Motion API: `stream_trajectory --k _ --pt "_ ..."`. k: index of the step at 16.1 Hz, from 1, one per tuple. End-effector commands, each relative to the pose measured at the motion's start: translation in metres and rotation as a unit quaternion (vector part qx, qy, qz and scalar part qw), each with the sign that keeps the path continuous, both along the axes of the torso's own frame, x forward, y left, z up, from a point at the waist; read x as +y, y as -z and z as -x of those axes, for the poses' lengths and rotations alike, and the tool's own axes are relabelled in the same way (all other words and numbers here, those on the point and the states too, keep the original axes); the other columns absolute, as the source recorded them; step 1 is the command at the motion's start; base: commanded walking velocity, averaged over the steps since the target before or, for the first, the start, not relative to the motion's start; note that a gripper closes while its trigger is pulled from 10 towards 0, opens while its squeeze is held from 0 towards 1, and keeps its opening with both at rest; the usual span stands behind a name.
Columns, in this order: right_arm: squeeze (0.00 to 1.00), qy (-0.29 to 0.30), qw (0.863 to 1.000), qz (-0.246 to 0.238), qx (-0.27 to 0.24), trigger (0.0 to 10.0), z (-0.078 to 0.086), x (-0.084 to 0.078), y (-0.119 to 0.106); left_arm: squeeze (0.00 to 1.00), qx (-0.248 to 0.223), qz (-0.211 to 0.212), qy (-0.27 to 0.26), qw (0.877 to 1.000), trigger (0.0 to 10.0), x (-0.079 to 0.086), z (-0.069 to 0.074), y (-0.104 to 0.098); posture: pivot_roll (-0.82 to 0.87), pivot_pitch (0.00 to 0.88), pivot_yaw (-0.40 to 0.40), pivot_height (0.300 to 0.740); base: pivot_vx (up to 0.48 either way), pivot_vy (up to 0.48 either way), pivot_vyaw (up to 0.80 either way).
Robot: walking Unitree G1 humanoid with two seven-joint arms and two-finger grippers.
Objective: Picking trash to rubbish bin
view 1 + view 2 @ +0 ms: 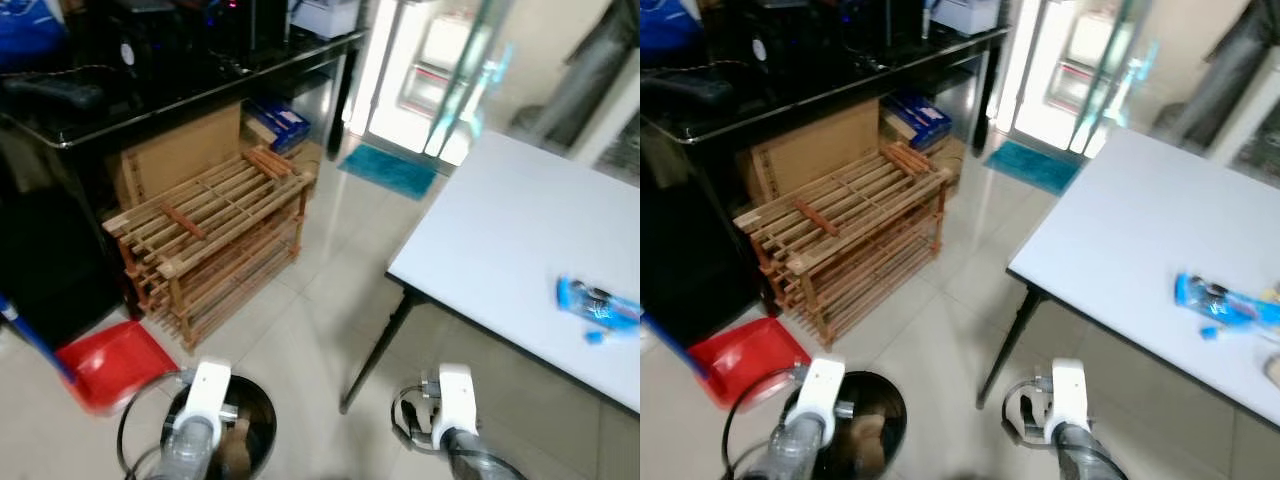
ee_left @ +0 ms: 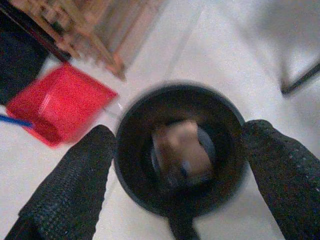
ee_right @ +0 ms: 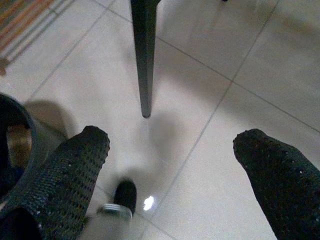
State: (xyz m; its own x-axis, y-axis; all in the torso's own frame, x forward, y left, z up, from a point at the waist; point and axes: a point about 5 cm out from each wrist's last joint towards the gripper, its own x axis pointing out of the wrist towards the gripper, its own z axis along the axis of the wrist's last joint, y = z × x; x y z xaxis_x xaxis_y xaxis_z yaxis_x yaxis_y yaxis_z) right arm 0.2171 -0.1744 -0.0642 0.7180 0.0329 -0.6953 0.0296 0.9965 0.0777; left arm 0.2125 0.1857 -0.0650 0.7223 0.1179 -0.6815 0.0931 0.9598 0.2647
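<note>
The left gripper hangs right over the black bin, its fingers spread wide and empty; a brownish lump of trash lies at the bottom of the bin, so one piece looks to be in already. The right gripper is low over the floor tiles near the worktop leg, its fingers also spread and holding nothing. What is left to fetch seems to be the blue wrapper, lying on the white worktop near its right end, well apart from both grippers. My guess is that the step in hand lies between a drop and the next pick: the robot needs to turn toward the worktop, raise an arm to its height, and close on the wrapper, which lies flat and will likely be awkward to pinch. The wrapper is blurred and partly cut off by the frame edge, so its make cannot be read. In the head views the left arm hides part of the bin. The trash in the bin is too smeared to identify. A red dustpan lies near the bin, beside a wooden rack.
</note>
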Motion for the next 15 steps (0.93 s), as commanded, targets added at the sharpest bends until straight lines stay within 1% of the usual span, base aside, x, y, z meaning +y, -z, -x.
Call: stream_trajectory --k 1,15 --pt "0.00 -0.002 1.000 0.004 0.008 10.0 0.0029 -0.0027 0.0017 0.00 0.001 -0.001 0.009 1.000 10.0 -0.0060 0.0001 0.0007 -0.02 0.057 -0.118 0.740 0.000 0.000 -0.72" --pt "0.00 -0.012 1.000 0.004 0.014 10.0 0.0049 -0.0024 0.0030 0.00 0.002 0.001 0.009 1.000 10.0 -0.0074 0.0017 0.0018 -0.02 0.067 -0.122 0.740 0.000 0.000 -0.68"
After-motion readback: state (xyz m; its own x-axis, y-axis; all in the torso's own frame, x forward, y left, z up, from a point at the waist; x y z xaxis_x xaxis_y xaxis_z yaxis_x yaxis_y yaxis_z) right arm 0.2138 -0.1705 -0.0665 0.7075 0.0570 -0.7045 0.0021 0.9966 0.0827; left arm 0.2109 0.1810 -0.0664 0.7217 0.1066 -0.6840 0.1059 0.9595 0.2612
